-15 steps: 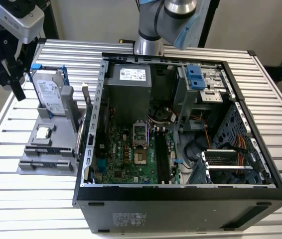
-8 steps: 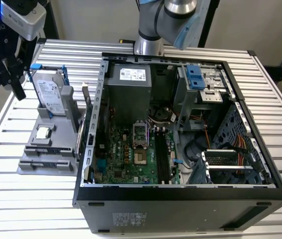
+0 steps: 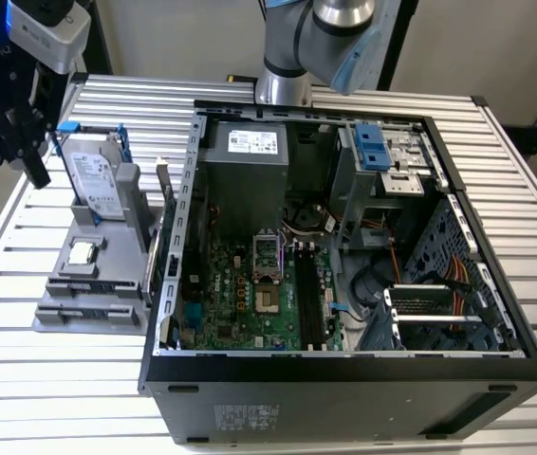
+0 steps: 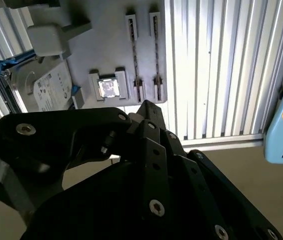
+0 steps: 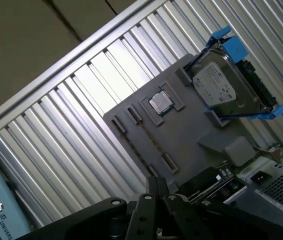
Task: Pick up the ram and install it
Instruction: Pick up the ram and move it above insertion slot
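Observation:
My gripper [image 3: 39,175] hangs above the table at the exterior view's far left, just beside the grey parts fixture [image 3: 60,284]. In both wrist views its black fingertips [image 4: 146,106] [image 5: 155,181] meet with nothing between them. Two long narrow holders [image 4: 134,55] on the fixture [image 4: 106,50] each show just a thin dark line. The ram is in view. In the open computer case [image 3: 344,365] lies the green motherboard [image 3: 240,294], with its long dark memory slots [image 3: 306,294] near the middle.
On the fixture a silver hard drive [image 3: 93,180] stands in a blue bracket, with a square processor chip [image 3: 83,252] in front of it. A thin card [image 3: 167,223] stands between fixture and case. The arm's base [image 3: 283,85] rises behind the case.

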Controlling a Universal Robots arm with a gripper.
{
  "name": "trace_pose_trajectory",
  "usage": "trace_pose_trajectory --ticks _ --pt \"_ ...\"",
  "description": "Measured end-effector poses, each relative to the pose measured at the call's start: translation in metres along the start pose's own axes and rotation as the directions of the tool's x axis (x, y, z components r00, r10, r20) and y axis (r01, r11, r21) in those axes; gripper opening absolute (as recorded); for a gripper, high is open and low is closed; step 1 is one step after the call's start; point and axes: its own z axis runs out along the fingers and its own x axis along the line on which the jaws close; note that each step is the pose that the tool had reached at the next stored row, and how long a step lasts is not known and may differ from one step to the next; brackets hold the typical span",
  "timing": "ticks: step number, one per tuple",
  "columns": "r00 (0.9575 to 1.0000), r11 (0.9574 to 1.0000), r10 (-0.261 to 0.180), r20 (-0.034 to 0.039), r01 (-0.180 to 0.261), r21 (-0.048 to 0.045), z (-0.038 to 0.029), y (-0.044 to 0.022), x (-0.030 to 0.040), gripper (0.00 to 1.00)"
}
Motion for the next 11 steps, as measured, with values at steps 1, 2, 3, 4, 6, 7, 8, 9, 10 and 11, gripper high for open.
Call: trace_pose_trajectory --ticks 1,2,3,4,6,7,8,9,10,11 --pt "1.0000 1.0000 -0.008 -0.0004 0.008 -0.0001 0.0000 0.0000 0.0000 0.00" --pt "0.9999 0.9999 -0.016 -0.0009 0.016 -0.0003 -0.0001 0.0000 0.0001 0.00" --pt "0.9997 0.9997 -0.024 -0.0010 0.024 -0.0003 0.0000 0.0000 0.0001 0.00" --pt "0.9995 0.9995 -0.033 -0.0008 0.033 0.0006 0.0000 0.0000 0.0001 0.00" --pt "0.9987 0.9987 -0.050 0.0011 0.050 0.0045 -0.0001 0.0000 0.0000 0.00" --pt "0.9983 0.9983 -0.059 0.0027 0.059 0.0071 -0.0001 0.0000 0.0000 0.00" --pt "0.9978 0.9977 -0.067 0.0043 0.067 0.0099 0.0000 -0.0001 0.0000 0.00" --pt "0.9972 0.9972 -0.074 0.0057 0.074 0.0123 0.0000 -0.0001 0.0000 0.00" --pt "0.9967 0.9966 -0.081 0.0063 0.081 0.0137 0.0000 -0.0001 0.0000 0.00" --pt "0.9962 0.9961 -0.087 0.0069 0.087 0.0148 0.0000 -0.0001 0.0000 0.00"
